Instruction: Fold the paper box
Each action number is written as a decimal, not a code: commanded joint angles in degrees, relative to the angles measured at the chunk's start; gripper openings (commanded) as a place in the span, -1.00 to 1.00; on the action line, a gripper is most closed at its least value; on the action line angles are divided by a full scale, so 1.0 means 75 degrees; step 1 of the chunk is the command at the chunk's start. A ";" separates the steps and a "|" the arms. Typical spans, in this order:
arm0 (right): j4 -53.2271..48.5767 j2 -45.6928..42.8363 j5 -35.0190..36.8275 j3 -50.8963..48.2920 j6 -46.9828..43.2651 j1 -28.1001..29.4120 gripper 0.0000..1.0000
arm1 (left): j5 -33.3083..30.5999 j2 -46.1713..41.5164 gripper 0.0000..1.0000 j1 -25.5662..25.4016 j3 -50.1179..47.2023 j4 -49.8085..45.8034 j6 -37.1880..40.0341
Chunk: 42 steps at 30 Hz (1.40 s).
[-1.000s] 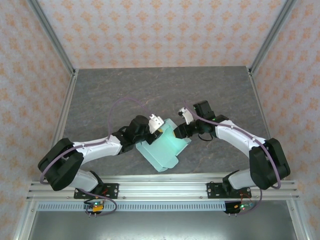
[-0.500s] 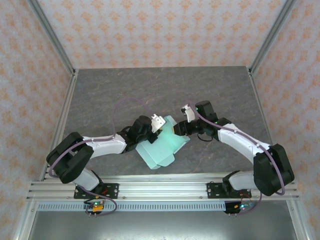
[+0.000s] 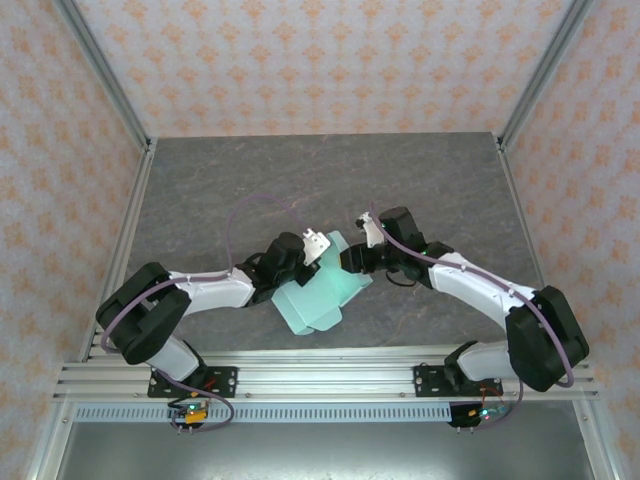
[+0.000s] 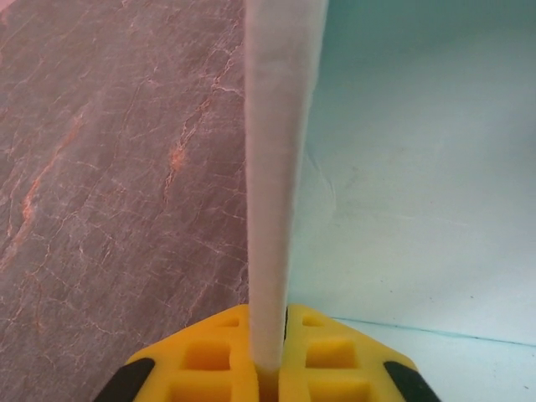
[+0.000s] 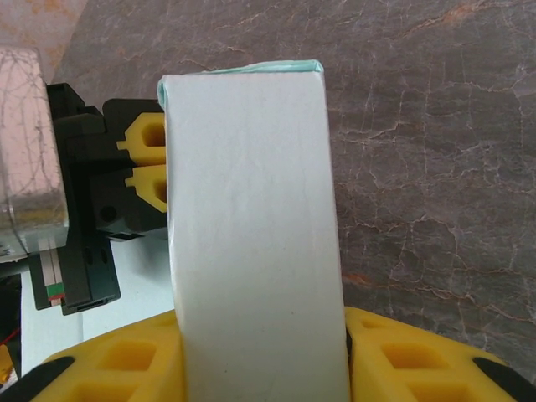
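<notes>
The paper box (image 3: 320,295), pale mint card partly folded, lies on the grey table between my two arms. My left gripper (image 3: 311,263) is shut on its left edge. In the left wrist view the yellow fingers (image 4: 197,360) pinch a thin upright flap (image 4: 276,184) seen edge-on, with a mint panel (image 4: 419,167) to its right. My right gripper (image 3: 350,262) grips the box's far right end. In the right wrist view its yellow fingers (image 5: 402,360) press both sides of a wide white folded section (image 5: 251,234). Behind that section sits the left gripper (image 5: 144,163).
The dark stone-patterned table (image 3: 200,200) stretches far behind and to both sides of the box. Metal frame posts (image 3: 100,75) and patterned walls enclose it. An aluminium rail (image 3: 320,375) runs along the near edge by the arm bases.
My left gripper has closed onto the card flap. The box and my right gripper have shifted slightly left, and the box's near corner has drawn in a little.
</notes>
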 commanded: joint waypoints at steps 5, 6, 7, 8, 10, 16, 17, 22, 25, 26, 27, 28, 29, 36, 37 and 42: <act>0.0552 0.0089 -0.0523 -0.0059 0.0183 0.0253 -0.17 | 0.0062 0.0123 -0.74 -0.0130 0.0373 0.0923 -0.0383; 0.0521 0.0107 -0.0532 -0.0050 0.0164 0.0258 -0.17 | 0.0045 0.0114 -0.74 -0.0130 0.0404 0.0902 -0.0361; 0.0518 0.0112 -0.0547 -0.0046 0.0180 0.0263 -0.17 | 0.0044 0.0090 -0.75 -0.0130 0.0414 0.0926 -0.0356; 0.0518 0.0110 -0.0577 -0.0053 0.0178 0.0265 -0.17 | 0.0060 0.0082 -0.75 -0.0130 0.0431 0.0946 -0.0354; 0.0556 0.0104 -0.0603 -0.0063 0.0225 0.0292 -0.17 | 0.0093 0.0081 -0.75 -0.0136 0.0496 0.0964 -0.0354; 0.0668 0.0101 -0.0517 -0.0099 0.0310 0.0423 -0.18 | 0.0153 0.0205 -0.82 -0.0210 0.0528 0.1241 -0.0393; 0.0746 0.0102 -0.0525 -0.0128 0.0361 0.0430 -0.18 | 0.0167 0.0225 -0.94 -0.0227 0.0505 0.1309 -0.0366; 0.1057 0.0185 -0.0533 -0.0256 0.0553 0.0440 -0.18 | -0.0346 0.0368 -1.00 -0.0391 0.0366 0.1679 -0.0459; 0.1163 0.0211 -0.0531 -0.0301 0.0633 0.0449 -0.18 | -0.0930 0.0415 -1.00 -0.0579 0.0279 0.1884 -0.0469; 0.1160 0.0206 -0.0501 -0.0298 0.0619 0.0440 -0.18 | -0.0992 0.0419 -0.92 -0.0599 0.0265 0.1927 -0.0470; 0.1119 0.0180 -0.0470 -0.0293 0.0583 0.0440 -0.18 | -0.0984 0.0408 -0.83 -0.0608 0.0247 0.1936 -0.0491; 0.1019 0.0163 -0.0431 -0.0273 0.0479 0.0440 -0.18 | -0.0924 0.0384 -0.75 -0.0600 0.0211 0.1981 -0.0512; 0.0844 0.0142 -0.0371 -0.0232 0.0326 0.0443 -0.18 | -0.0877 0.0332 -0.65 -0.0605 0.0168 0.2045 -0.0538; 0.0077 0.0125 -0.0086 -0.0137 -0.0610 0.0441 -0.16 | -0.0543 -0.0120 -0.51 -0.0582 0.0178 0.1777 -0.0577; 0.0167 0.0114 -0.0145 -0.0171 -0.0569 0.0442 -0.17 | -0.0530 -0.0198 -0.57 -0.0576 0.0183 0.1748 -0.0559; 0.0712 0.0100 -0.0357 -0.0314 -0.0186 0.0440 -0.17 | -0.0384 -0.0259 -1.00 -0.0580 0.0263 0.1557 -0.0448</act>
